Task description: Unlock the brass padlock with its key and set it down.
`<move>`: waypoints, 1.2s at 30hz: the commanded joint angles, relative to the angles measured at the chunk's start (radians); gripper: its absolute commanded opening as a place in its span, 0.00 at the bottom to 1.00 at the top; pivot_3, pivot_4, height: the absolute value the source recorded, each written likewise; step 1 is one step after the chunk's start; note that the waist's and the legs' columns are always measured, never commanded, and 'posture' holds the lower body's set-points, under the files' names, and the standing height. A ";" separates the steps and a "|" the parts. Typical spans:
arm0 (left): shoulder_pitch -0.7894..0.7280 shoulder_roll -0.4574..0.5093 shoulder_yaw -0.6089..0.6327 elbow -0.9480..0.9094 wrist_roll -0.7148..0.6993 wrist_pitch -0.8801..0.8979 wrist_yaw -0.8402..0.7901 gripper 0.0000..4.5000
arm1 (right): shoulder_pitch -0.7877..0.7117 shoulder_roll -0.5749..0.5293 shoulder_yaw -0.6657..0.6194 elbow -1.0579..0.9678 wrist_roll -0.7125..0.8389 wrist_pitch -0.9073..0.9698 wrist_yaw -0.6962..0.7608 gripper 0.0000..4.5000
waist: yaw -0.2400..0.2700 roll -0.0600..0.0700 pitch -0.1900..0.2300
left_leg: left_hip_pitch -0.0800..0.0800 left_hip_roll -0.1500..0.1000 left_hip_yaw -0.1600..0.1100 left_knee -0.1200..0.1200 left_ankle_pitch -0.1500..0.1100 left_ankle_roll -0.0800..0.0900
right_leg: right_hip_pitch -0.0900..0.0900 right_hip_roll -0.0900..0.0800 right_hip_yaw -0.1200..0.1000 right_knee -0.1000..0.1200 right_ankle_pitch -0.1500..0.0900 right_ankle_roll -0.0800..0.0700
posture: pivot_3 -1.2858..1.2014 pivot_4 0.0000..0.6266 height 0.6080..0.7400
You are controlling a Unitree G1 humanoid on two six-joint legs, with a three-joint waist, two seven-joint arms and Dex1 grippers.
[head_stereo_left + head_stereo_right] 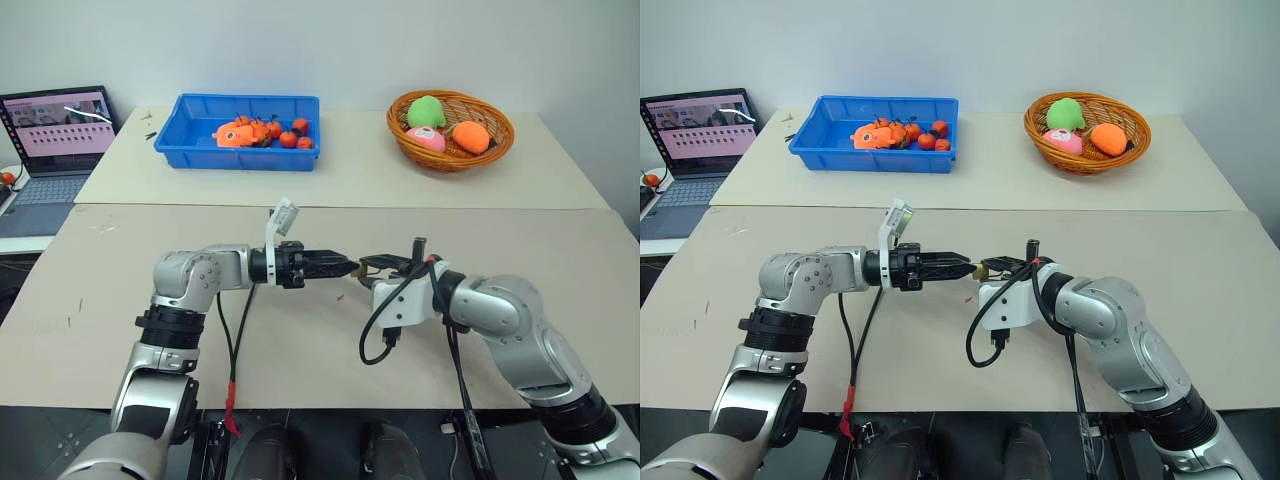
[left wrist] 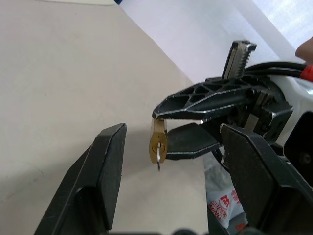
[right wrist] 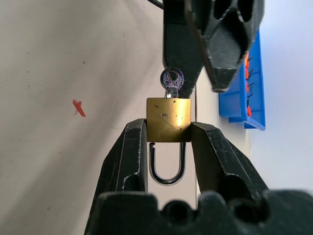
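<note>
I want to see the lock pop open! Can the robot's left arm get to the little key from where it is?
Probably yes. The key sticks out of the padlock, held in the right gripper, and the left gripper has open jaws right beside it with nothing between.

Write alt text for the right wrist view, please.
Two black fingers pinch a brass padlock, its shackle pointing toward the camera. A key sticks out of its far end, with the left gripper open just beyond it.

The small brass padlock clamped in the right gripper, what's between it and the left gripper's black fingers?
The small silver key stands in the brass padlock, in the gap between the left gripper's fingers, as the right wrist view shows.
</note>
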 commanded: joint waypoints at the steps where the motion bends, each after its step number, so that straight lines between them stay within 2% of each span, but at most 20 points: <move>1: 0.006 0.014 -0.015 -0.042 -0.011 0.002 -0.018 0.72 | -0.017 0.002 -0.014 -0.034 0.005 -0.018 -0.012 0.21 | 0.000 0.000 0.000 | 0.000 0.000 0.000 0.000 0.000 0.000 | 0.000 0.000 0.000 0.000 0.000 0.000 | 0.52 0.24 0.64; 9: -0.005 0.001 -0.007 -0.026 -0.024 0.010 -0.008 0.72 | -0.016 0.001 -0.015 -0.039 0.002 -0.019 -0.013 0.21 | 0.000 0.000 0.000 | 0.000 0.000 0.000 0.000 0.000 0.000 | 0.000 0.000 0.000 0.000 0.000 0.000 | 0.52 0.24 0.64; 11: -0.005 -0.001 -0.008 -0.026 -0.023 0.008 -0.007 0.60 | -0.014 0.000 -0.015 -0.042 0.000 -0.018 -0.013 0.21 | 0.000 0.000 0.000 | 0.000 0.000 0.000 0.000 0.000 0.000 | 0.000 0.000 0.000 0.000 0.000 0.000 | 0.52 0.24 0.64; 12: -0.005 -0.002 -0.007 -0.026 -0.023 0.007 -0.007 0.58 | -0.014 0.000 -0.015 -0.043 0.000 -0.018 -0.012 0.21 | 0.000 0.000 0.000 | 0.000 0.000 0.000 0.000 0.000 0.000 | 0.000 0.000 0.000 0.000 0.000 0.000 | 0.52 0.24 0.64; 16: -0.008 -0.006 -0.006 -0.020 -0.024 0.009 -0.004 0.23 | -0.014 0.001 -0.015 -0.045 0.000 -0.017 -0.013 0.21 | 0.000 0.000 0.000 | 0.000 0.000 0.000 0.000 0.000 0.000 | 0.000 0.000 0.000 0.000 0.000 0.000 | 0.52 0.24 0.64; 17: -0.009 -0.007 -0.005 -0.018 -0.024 0.008 -0.002 0.18 | -0.014 0.001 -0.016 -0.045 0.000 -0.016 -0.013 0.21 | 0.000 0.000 0.000 | 0.000 0.000 0.000 0.000 0.000 0.000 | 0.000 0.000 0.000 0.000 0.000 0.000 | 0.52 0.24 0.64; 36: -0.011 -0.027 -0.005 -0.021 -0.032 0.007 0.008 0.18 | -0.010 -0.002 -0.017 -0.050 -0.002 -0.010 -0.009 0.21 | 0.000 0.000 0.000 | 0.000 0.000 0.000 0.000 0.000 0.000 | 0.000 0.000 0.000 0.000 0.000 0.000 | 0.52 0.24 0.64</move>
